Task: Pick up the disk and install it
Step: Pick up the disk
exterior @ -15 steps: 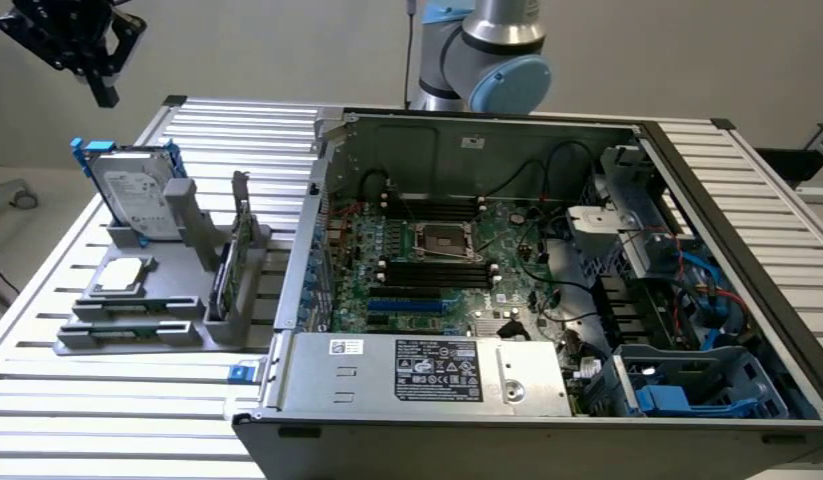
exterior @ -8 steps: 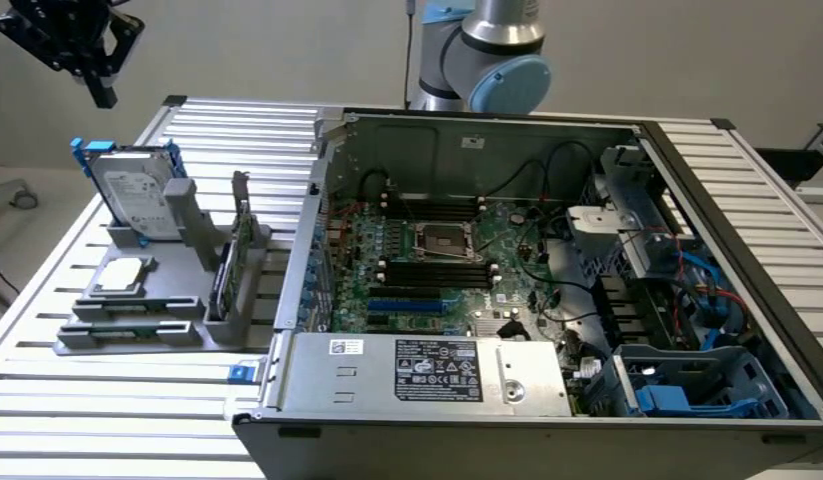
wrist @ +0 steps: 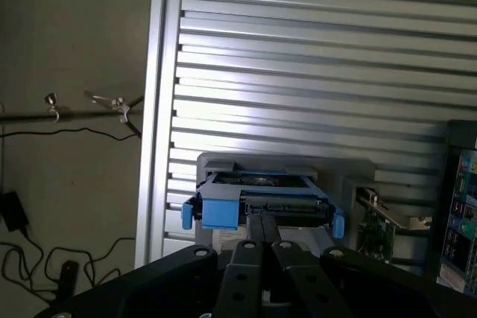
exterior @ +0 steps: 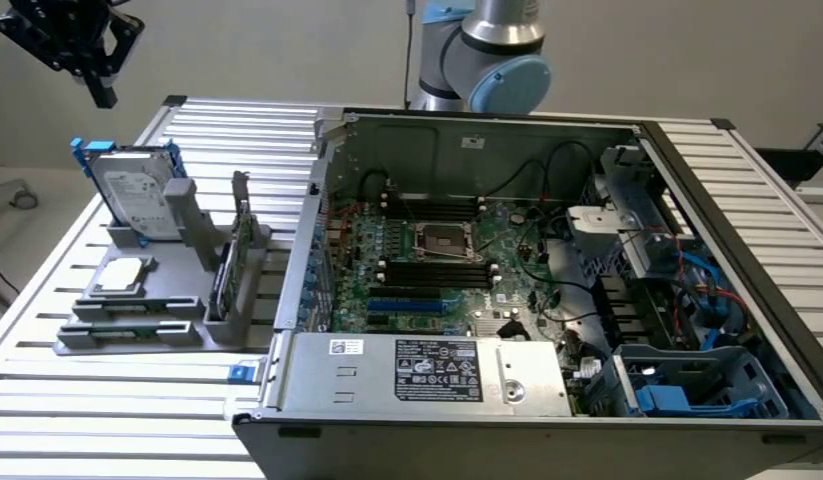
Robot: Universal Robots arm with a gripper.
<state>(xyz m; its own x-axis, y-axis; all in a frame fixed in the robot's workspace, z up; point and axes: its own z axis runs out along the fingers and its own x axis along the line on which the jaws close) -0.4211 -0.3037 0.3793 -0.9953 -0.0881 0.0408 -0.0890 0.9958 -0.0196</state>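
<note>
Looking down past the gripper (wrist: pixel 262 223), its fingers pressed together and empty, the wrist view catches the disk's (wrist: pixel 261 202) blue-framed top edge below. The exterior view shows the gripper (exterior: pixel 102 95) pointing down, well above the disk (exterior: pixel 134 190) standing in a grey holder (exterior: pixel 164 258); its wrist is cut off.

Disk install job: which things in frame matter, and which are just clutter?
Job:
- disk, upright in the grey holder
- gripper, shut, above the disk, not touching it
- open computer case, probably the install site

Lying about:
- processor chip, flat on the holder
- green circuit card, standing on edge
</note>
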